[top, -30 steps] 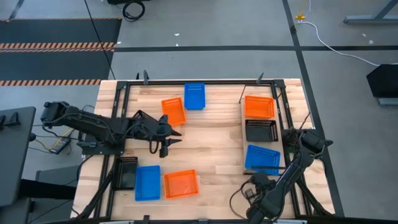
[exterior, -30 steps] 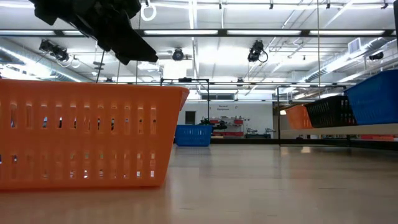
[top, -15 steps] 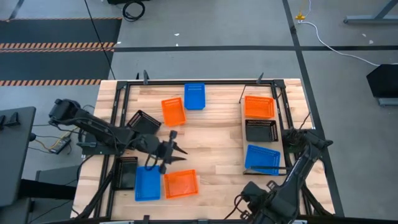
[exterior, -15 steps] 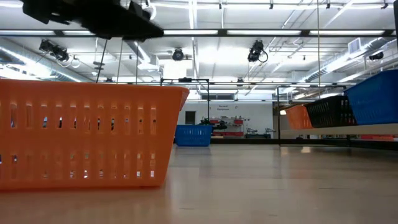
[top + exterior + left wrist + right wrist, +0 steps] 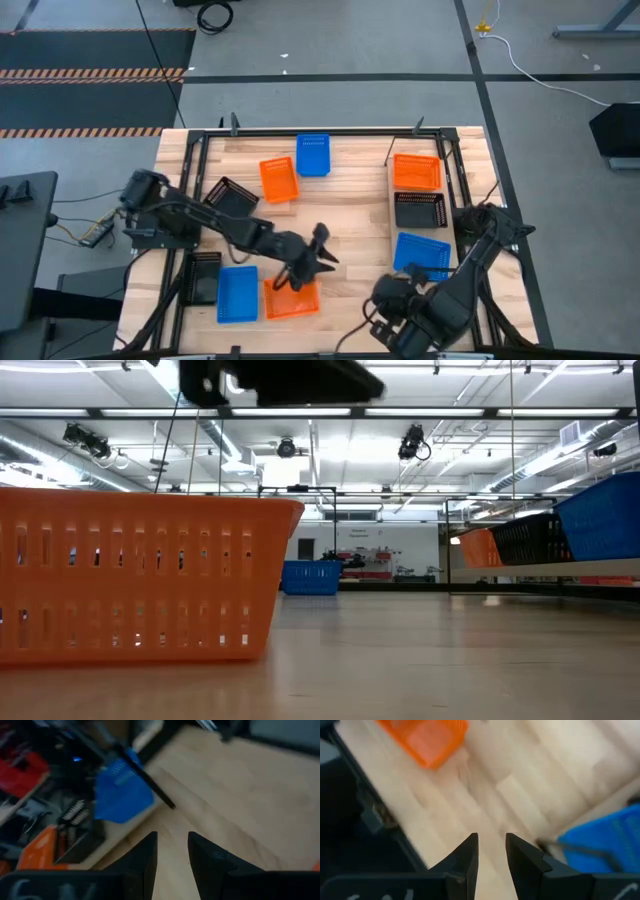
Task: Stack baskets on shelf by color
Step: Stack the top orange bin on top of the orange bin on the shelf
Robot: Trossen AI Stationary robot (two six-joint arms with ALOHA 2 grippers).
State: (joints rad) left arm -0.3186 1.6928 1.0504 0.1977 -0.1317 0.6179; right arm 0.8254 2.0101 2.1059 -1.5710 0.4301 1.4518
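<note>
In the high view my left gripper (image 5: 322,248) is open and hovers over the table's middle, just beyond the far right corner of an orange basket (image 5: 292,298). It points toward the shelf (image 5: 392,200) on the right, which carries an orange basket (image 5: 417,171), a black one (image 5: 420,209) and a blue one (image 5: 422,254) in a row. The left wrist view (image 5: 172,851) shows that blue basket (image 5: 122,790) ahead. My right gripper (image 5: 492,851) is open and is moving high above the near right (image 5: 382,296).
Other baskets rest flat on the tabletop: blue (image 5: 237,293) and black (image 5: 205,277) at the near left, black (image 5: 230,195), orange (image 5: 279,179) and blue (image 5: 313,155) toward the far side. A black frame rims the table. Bare wood lies between the baskets and the shelf.
My left gripper has swept from the table's left-middle toward the right and the near edge, ending above the near orange basket, and has turned to face the shelf. My right arm has folded in, its wrist shifting toward the left. No basket has moved.
</note>
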